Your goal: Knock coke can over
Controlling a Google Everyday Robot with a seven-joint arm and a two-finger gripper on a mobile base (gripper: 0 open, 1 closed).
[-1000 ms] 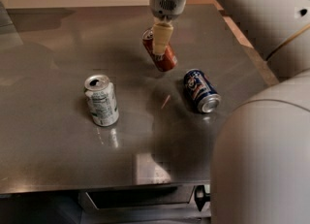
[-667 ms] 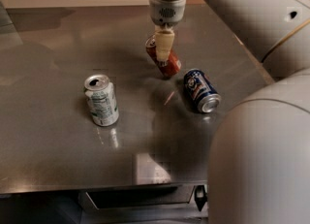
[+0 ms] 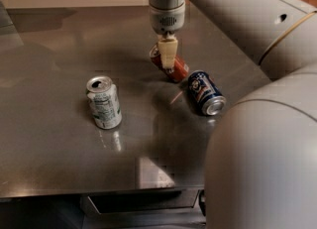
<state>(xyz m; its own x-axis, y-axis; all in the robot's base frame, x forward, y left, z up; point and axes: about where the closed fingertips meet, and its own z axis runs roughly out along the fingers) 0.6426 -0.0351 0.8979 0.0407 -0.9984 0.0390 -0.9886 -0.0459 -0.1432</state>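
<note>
The hand [image 3: 167,54] is hanging straight down from the pale arm [image 3: 237,15] at the back middle of the steel worktop [image 3: 59,39]. Its tan tip is sitting right in front of the coke can [image 3: 180,71] and covering the can's middle. I cannot tell whether the hand is spread, pressed together or pinching anything, because only one tan piece is showing from this side.

The red coke can is no longer standing square. It is slanting steeply, with its silver top pointing up and to the left behind the hand and its red body running down to the right. Its lower end is lying near the dark blue soda can [image 3: 205,92], with a small gap showing between the two. That blue can is resting on its side with its silver end facing the front right. The white and green can [image 3: 104,102] is standing upright, well apart on the left, and is playing no part in this.

Judging by the slant, the tipping seems to be largely done. The hand is hiding the can's middle, so it could be lying flat or only leaning against the hand. What appears to be left is small: making sure the can is settling fully onto its side (a can this far over should need little more), then drawing the hand up and clear without nudging the blue can beside it.
</note>
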